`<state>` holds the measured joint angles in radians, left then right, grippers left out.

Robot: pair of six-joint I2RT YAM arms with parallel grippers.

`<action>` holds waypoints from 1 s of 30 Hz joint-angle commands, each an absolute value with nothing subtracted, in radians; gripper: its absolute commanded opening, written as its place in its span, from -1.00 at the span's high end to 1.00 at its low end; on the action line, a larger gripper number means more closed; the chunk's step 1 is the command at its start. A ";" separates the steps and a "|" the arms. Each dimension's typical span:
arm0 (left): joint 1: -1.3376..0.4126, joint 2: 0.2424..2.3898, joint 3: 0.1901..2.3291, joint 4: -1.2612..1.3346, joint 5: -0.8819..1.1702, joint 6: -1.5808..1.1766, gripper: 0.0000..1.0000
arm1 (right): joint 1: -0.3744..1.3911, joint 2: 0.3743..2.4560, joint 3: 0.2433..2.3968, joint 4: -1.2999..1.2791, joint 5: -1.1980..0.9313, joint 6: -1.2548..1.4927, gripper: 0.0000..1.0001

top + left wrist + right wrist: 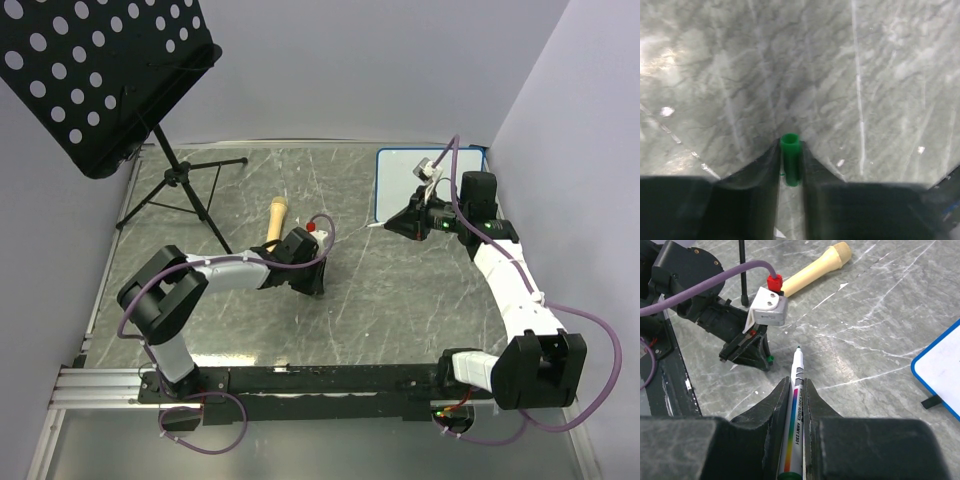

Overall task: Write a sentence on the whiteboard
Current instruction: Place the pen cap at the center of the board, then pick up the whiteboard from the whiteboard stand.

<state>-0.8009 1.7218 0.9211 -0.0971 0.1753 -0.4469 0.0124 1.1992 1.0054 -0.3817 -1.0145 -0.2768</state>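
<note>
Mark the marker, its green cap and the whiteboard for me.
marker (797, 367): right wrist view, white barrel below the tip.
green cap (790, 157): left wrist view, its side wall.
whiteboard (946, 365): right wrist view, bare white face.

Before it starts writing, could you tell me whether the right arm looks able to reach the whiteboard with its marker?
Probably yes: the right gripper is shut on the uncapped marker, and the whiteboard lies close beside it, with only bare tabletop between them.

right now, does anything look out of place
A beige microphone lies on the table near the left arm, unrelated to writing. The marker in the right end effector is uncapped, pointing away from the whiteboard.
</note>
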 commanded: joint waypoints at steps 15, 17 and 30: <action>-0.822 1.695 1.018 -0.219 0.003 -0.419 0.30 | -0.021 1.187 1.012 -0.371 -1.078 -0.279 1.00; -0.824 1.655 1.035 -0.226 0.003 -0.417 -0.34 | -0.025 1.178 1.015 -0.376 -1.075 -0.284 1.00; -0.467 1.730 1.219 0.234 0.674 -0.524 -0.94 | -0.077 1.149 1.022 -0.382 -1.022 -0.287 1.00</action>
